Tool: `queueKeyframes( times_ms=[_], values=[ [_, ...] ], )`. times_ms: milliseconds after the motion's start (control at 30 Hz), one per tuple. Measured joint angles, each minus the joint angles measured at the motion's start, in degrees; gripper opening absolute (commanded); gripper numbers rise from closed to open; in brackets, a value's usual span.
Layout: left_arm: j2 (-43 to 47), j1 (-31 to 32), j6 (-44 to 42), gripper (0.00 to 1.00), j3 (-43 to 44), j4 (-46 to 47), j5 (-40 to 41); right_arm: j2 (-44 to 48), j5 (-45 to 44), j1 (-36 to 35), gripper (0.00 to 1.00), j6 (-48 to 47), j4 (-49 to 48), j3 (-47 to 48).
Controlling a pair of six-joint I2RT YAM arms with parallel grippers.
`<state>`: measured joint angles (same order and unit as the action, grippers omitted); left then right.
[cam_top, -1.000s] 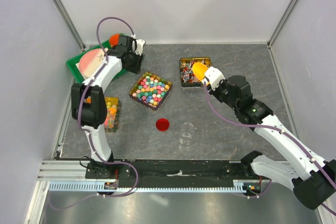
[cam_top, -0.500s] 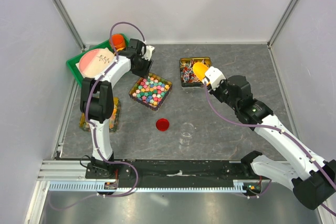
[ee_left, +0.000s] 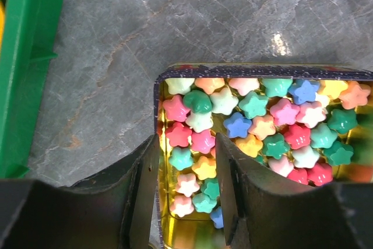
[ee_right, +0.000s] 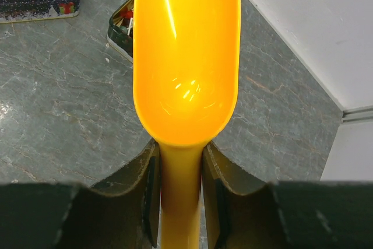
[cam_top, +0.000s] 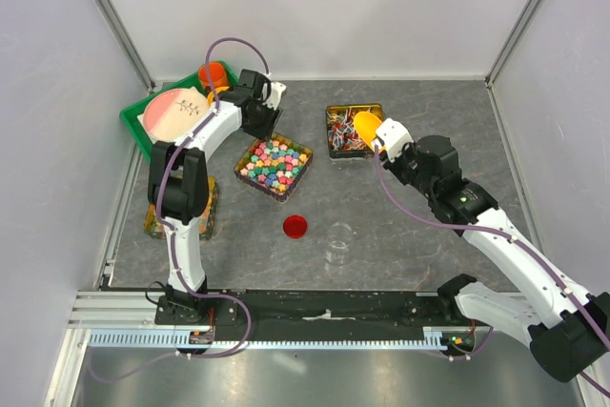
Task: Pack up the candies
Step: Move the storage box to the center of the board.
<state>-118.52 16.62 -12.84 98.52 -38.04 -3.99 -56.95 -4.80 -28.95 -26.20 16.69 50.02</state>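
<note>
The candies [cam_top: 274,163] are small pastel stars filling a square tin [cam_top: 250,152] left of the table's middle. My left gripper [cam_top: 263,127] hangs over the tin's far left corner. In the left wrist view it [ee_left: 185,144] is open and straddles the tin's wall [ee_left: 158,122]: one finger outside, the other among the candies [ee_left: 262,126]. My right gripper [cam_top: 387,136] is shut on the handle of an empty yellow scoop [cam_top: 365,125], whose bowl hovers by the lollipop tin. The right wrist view shows the scoop [ee_right: 186,56] held between the jaws of that gripper [ee_right: 179,151].
A tin of wrapped lollipops [cam_top: 341,117] stands at the back middle, and a tin of gummy pieces [cam_top: 202,214] at the left. A green tray [cam_top: 133,123] holds a pink plate [cam_top: 170,111] and an orange cup [cam_top: 213,74]. A red lid [cam_top: 295,226] and a clear jar [cam_top: 338,241] sit nearer the front.
My left gripper has swung right from the green tray to the candy tin's far corner. The right arm has barely shifted, the scoop still in its grip.
</note>
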Motion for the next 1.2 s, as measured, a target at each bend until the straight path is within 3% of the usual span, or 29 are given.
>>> queueKeyframes(
  times_ms=[433, 867, 1200],
  values=[
    [-2.6, 0.0, -2.3, 0.47, 0.0, 2.9, 5.3, -0.3, 0.0, 0.3, 0.00, 0.0, -0.1, -0.1],
    [-5.9, 0.0, -2.7, 0.33, 1.0, 4.3, 7.7, -1.4, 0.0, 0.3, 0.00, -0.1, -0.4, -0.7],
    [-6.3, 0.0, -3.0, 0.28, 1.1, 5.4, 8.4, -2.3, 0.0, 0.3, 0.00, -0.2, -0.4, -0.8]
  ],
)
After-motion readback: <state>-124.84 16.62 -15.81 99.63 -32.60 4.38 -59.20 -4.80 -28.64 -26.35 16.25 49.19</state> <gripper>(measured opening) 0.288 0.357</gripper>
